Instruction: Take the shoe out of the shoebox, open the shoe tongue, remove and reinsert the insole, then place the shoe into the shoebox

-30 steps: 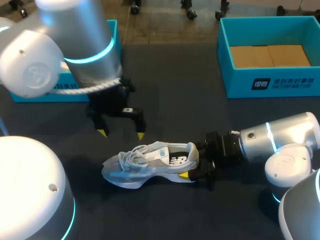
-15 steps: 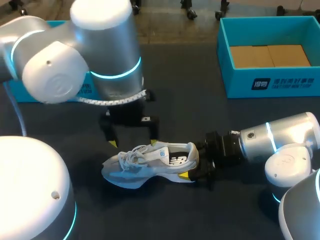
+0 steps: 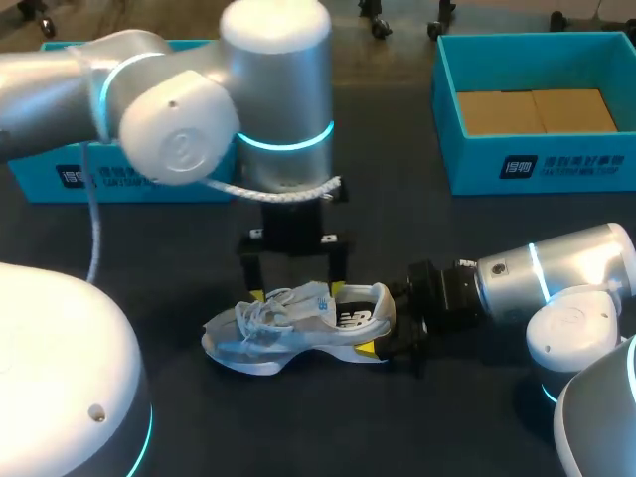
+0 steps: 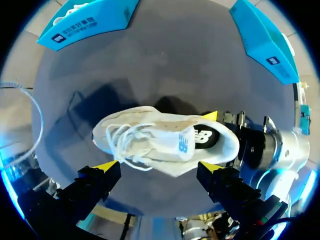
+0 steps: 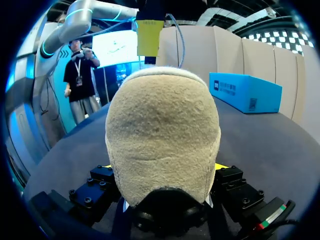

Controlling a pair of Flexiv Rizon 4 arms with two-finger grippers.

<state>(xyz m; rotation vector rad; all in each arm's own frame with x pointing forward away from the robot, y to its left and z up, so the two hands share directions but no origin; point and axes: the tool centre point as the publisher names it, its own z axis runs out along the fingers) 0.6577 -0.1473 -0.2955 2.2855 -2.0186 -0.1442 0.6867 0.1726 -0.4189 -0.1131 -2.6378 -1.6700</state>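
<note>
A white and grey shoe stands upright on the dark table, toe to the left. My right gripper comes in from the right and is shut on its heel. In the right wrist view the tan heel fills the space between the fingers of my right gripper. My left gripper hangs open just above the laces and tongue, one yellow tip on each side. From the left wrist, the shoe lies just ahead of my left gripper, untouched. The open blue shoebox stands at the back right.
A second blue box stands at the back left, behind my left arm. It also shows in the right wrist view as a blue box past the heel. Bare table lies between the two boxes and in front of the shoe.
My left arm has swung right and down from the back left to just over the shoe's laces, fingers still open. The right arm and the shoe have kept still.
</note>
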